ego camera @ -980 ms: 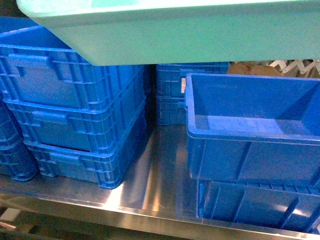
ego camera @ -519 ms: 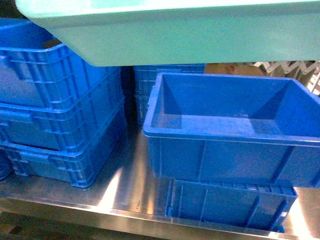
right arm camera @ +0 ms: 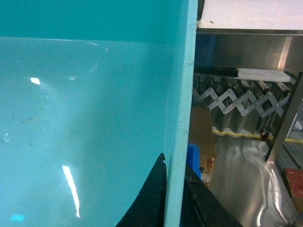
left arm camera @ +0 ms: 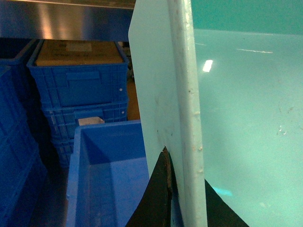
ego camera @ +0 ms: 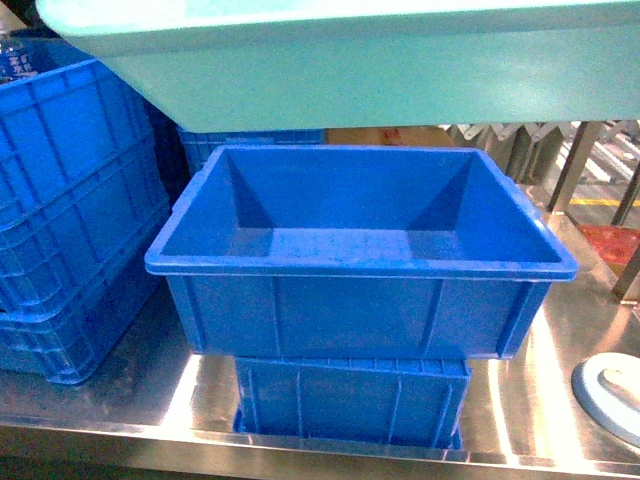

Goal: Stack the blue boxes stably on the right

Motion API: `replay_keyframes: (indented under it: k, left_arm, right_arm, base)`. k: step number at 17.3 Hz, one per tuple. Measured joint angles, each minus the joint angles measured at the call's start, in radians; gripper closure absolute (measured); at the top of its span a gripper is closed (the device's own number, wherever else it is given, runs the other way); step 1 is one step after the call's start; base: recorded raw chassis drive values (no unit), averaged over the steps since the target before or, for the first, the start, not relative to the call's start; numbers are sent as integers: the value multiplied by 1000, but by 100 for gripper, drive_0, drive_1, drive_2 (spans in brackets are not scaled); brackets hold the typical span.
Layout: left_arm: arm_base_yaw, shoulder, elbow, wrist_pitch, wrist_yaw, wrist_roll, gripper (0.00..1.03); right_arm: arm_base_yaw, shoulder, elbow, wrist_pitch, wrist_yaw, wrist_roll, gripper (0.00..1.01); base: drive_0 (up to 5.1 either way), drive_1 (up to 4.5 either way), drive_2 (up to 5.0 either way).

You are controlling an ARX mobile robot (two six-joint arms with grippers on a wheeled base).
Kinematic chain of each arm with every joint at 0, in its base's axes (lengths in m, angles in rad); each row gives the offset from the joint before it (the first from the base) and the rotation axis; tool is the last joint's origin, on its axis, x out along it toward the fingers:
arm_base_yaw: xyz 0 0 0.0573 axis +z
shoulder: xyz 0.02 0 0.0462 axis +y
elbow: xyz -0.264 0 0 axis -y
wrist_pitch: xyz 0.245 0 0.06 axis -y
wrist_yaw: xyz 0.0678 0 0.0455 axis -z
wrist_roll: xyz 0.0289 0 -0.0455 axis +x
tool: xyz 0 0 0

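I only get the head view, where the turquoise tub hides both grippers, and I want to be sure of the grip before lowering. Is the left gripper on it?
Observer: Yes. The left gripper has a finger on each side of one wall of the turquoise tub.
Operator: And the right?
Observer: The right gripper straddles the opposite wall the same way.
Operator: Anything loaded inside?
Observer: No. The part of the inside that the wrist views show is bare.

No readable text, labels or numbers anywhere.
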Motion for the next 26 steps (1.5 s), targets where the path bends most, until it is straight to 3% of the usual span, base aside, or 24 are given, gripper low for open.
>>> replay_keyframes:
  k: [9,15,20,26]
  left_arm:
    - [1,2,-4,3,0,0,101]
    - [-2,1,-3,3,-2,0,101]
    - [2,2,-3,0,2,-1,101]
    - [0,-1,-3,0,2,-1,101]
  right_arm:
    - [0,6,0,4,-1,-1,94]
    - [-2,-1,0,0,0,-2,94]
    - [-2,3,0,0,-1,-1,94]
    - [-2,-4,0,-2,-1,-2,94]
  base:
    - [111,130,-221]
    - [-360,480,-107]
    - [-9,-9,-9]
    - [-9,420,-437]
